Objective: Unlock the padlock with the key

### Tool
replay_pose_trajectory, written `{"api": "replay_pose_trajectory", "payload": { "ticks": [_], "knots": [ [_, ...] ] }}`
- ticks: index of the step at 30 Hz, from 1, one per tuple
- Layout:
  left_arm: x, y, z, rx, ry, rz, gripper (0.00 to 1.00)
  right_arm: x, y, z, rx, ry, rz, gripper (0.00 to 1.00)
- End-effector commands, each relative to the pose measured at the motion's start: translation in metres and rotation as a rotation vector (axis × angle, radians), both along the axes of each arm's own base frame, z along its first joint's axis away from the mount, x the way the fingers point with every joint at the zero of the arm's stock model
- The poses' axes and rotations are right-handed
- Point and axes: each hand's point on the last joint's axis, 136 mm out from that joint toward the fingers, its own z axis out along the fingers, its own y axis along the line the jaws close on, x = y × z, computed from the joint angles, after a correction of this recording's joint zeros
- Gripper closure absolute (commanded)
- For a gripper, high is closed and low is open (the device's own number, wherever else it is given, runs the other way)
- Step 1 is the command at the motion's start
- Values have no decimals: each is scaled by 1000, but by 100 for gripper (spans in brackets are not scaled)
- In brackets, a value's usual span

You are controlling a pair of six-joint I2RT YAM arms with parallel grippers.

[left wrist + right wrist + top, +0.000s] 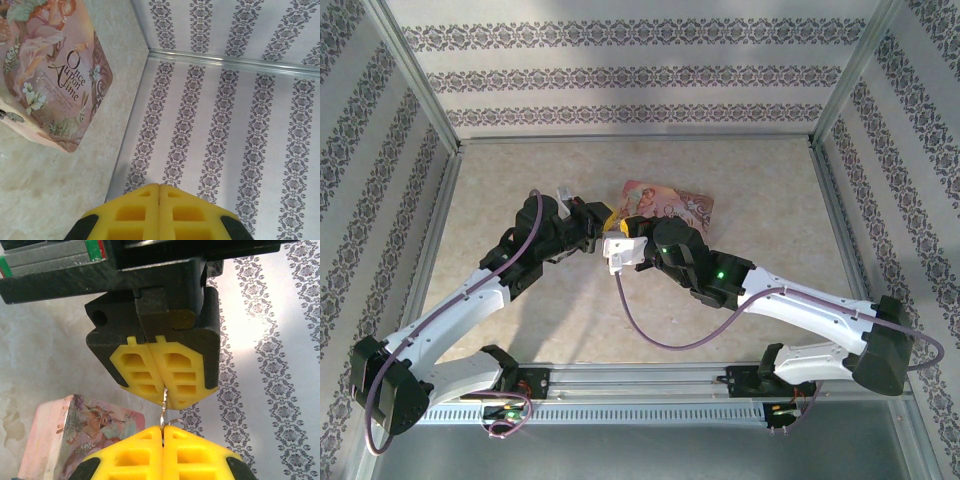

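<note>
The key (163, 412) is a thin silvery sliver with a small ring (175, 422). It stands upright between two pairs of yellow fingertips in the right wrist view. My right gripper (162, 429) is shut on its lower end beside the ring. My left gripper (166, 402) comes down from above, shut on its upper end. From the top camera, the left gripper (598, 222) and right gripper (623, 226) meet tip to tip near the table's middle. The left wrist view has its gripper (159, 186) shut, the key hidden in the seam. The padlock is out of view.
A pink illustrated box (675, 208) lies flat just behind the grippers; it is also the pink box (50, 75) at upper left for the left wrist and the pink box (85, 435) at lower left for the right wrist. Patterned walls (640, 80) enclose the beige table (760, 200).
</note>
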Motion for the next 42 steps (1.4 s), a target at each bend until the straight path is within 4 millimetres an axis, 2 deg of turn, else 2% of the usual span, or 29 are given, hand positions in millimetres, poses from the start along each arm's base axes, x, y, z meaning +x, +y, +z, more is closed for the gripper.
{"api": "replay_pose_trajectory", "payload": {
  "ticks": [1, 5, 8, 12, 16, 19, 23, 26, 35, 42],
  "knots": [
    [-3, -1, 4, -14, -12, 5, 100, 2, 1, 21, 80, 3, -11, 95],
    [-3, 0, 17, 74, -108, -25, 100, -4, -5, 27, 157, 63, -13, 70],
    [-4, 3, 30, 171, -217, -45, 100, -16, -10, 35, 255, 153, 14, 55],
    [-9, 13, 48, 325, -392, -65, 100, -29, -26, 49, 431, 295, 24, 44],
    [-17, 20, 59, 521, -540, -128, 100, -38, -47, 60, 674, 514, 31, 39],
    [-24, 14, 65, 598, -650, -213, 100, -44, -59, 63, 821, 677, 59, 33],
    [-37, -3, 70, 612, -799, -346, 100, -45, -76, 60, 967, 880, 43, 32],
    [-44, -14, 66, 602, -875, -425, 100, -49, -81, 59, 1046, 1022, 90, 31],
    [-58, -33, 63, 584, -979, -593, 100, -70, -70, 50, 1069, 1300, 242, 31],
    [-63, -43, 62, 538, -1013, -657, 100, -77, -61, 45, 1046, 1336, 298, 33]
  ]
}}
